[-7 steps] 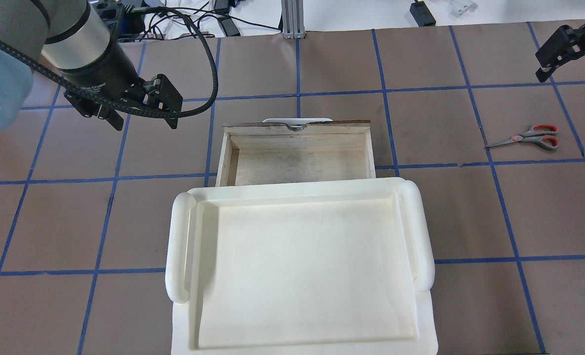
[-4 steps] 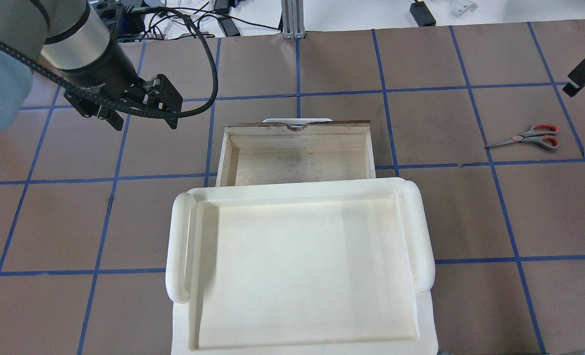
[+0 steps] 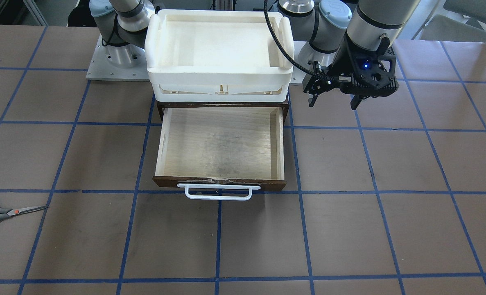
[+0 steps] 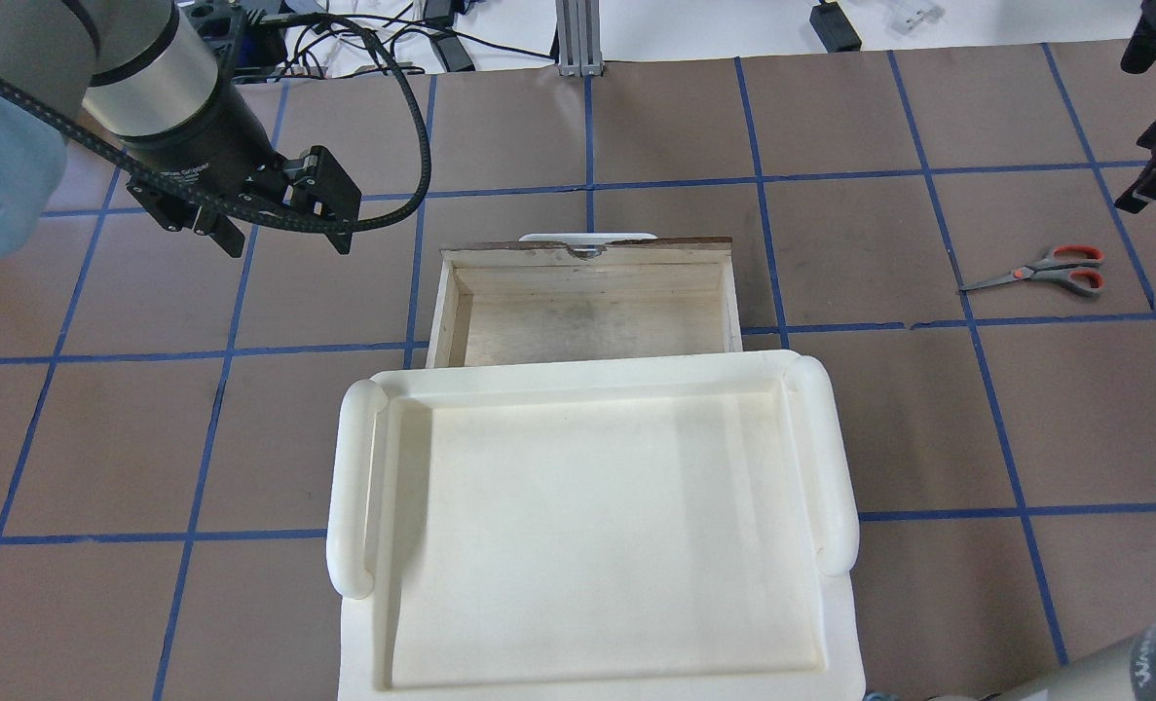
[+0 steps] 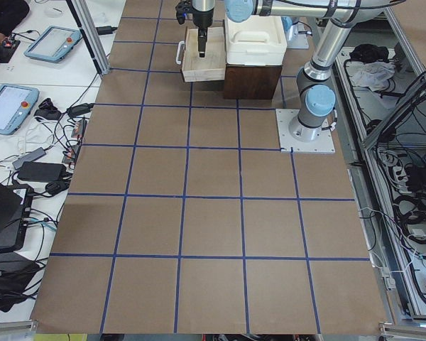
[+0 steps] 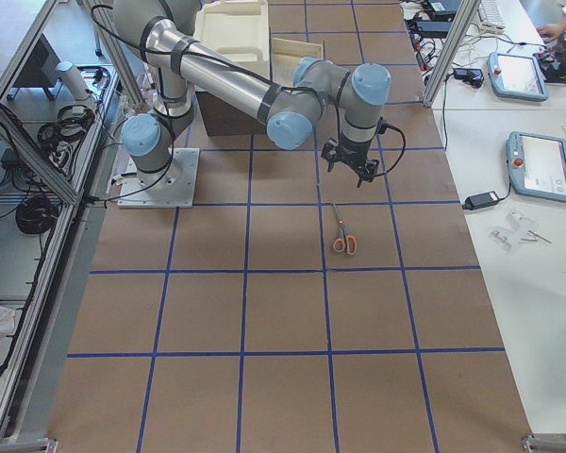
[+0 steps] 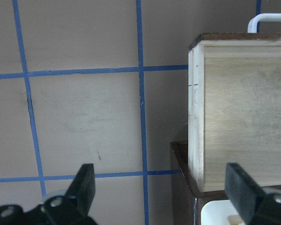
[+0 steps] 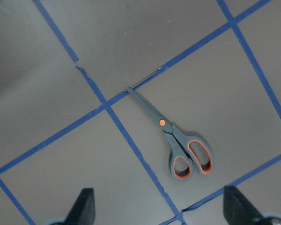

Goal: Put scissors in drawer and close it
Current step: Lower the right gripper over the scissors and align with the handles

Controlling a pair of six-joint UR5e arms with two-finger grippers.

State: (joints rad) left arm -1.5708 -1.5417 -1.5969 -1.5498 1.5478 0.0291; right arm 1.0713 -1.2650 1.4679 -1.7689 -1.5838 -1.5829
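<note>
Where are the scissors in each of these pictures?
Front-facing: scissors at the left edge, lower half.
Overhead: scissors at far right, upper half.
Exterior left: not in it.
Exterior right: scissors near the centre.
Left wrist: not in it.
Right wrist: scissors right of centre.
Landmark: the open drawer, in every view but the right wrist's.

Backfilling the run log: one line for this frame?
phase: pre-grasp | scissors: flat on table, untouched | drawer: open, empty | right gripper: open, above scissors | left gripper: open, beside drawer
</note>
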